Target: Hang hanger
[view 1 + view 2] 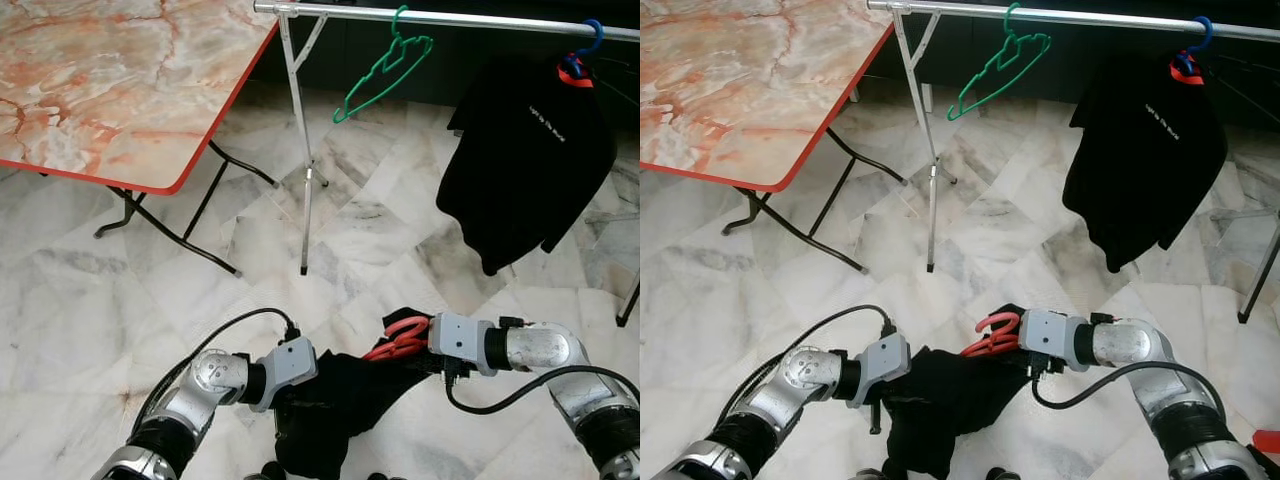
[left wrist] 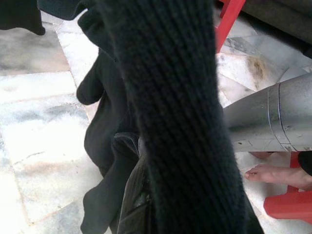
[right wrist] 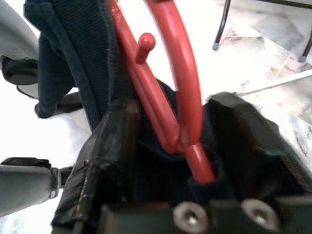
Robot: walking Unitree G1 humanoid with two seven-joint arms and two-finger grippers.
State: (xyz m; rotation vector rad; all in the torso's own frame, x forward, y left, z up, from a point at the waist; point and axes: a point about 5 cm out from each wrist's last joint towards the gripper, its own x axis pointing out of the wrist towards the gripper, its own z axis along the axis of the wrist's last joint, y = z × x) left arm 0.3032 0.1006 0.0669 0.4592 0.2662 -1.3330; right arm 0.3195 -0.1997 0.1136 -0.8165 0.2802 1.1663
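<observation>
A red hanger (image 1: 400,338) carrying a black knit garment (image 1: 340,400) is held low over the floor between my two arms. My right gripper (image 1: 418,350) is shut on the hanger's neck (image 3: 187,141), with the collar fabric bunched around its fingers (image 3: 112,146). My left gripper (image 1: 892,395) is buried in the garment's side and shut on the cloth, whose knit (image 2: 180,122) lies right against the left wrist camera. The metal rail (image 1: 450,18) runs across the top, above and beyond both grippers.
On the rail hang an empty green hanger (image 1: 385,70) and a black shirt (image 1: 530,160) on a blue hook (image 1: 592,35). The rack's leg (image 1: 305,200) stands ahead. A marble-topped folding table (image 1: 120,90) is at the left. A person's foot (image 2: 278,175) is beside a red stool (image 2: 287,204).
</observation>
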